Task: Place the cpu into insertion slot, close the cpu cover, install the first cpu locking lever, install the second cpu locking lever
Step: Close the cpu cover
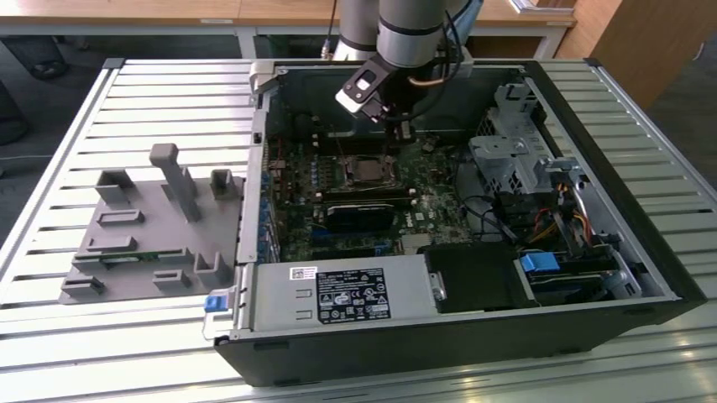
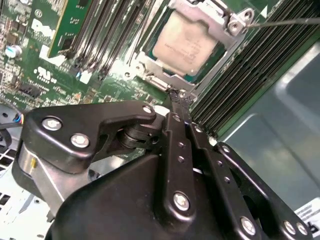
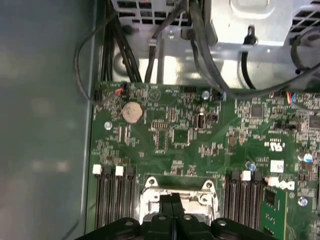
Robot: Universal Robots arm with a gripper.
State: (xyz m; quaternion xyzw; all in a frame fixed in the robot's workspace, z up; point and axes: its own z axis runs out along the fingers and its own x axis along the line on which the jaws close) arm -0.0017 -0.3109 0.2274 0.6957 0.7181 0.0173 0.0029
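Note:
The cpu (image 2: 187,42), a pale silvery square, lies in the insertion slot (image 1: 364,169) on the green motherboard. The cpu cover (image 2: 150,67), a silvery frame, lies flat around it with the chip's top showing through its cut-out. A thin metal lever rod (image 2: 287,21) runs off from one corner of the slot. My gripper (image 2: 179,97) is shut, its black fingers pressed together with nothing seen between them. Its tip sits at the edge of the slot (image 3: 175,187), as the first wrist view shows too (image 3: 171,198). In the exterior view the gripper (image 1: 400,133) hangs just behind the slot.
The open computer case (image 1: 661,252) lies on a slatted table. A long black card (image 1: 364,211) sits in front of the slot, memory slots (image 3: 112,200) flank it, and a drive cage (image 1: 510,159) with cables stands at the exterior view's right. A grey fixture (image 1: 146,227) lies outside, left.

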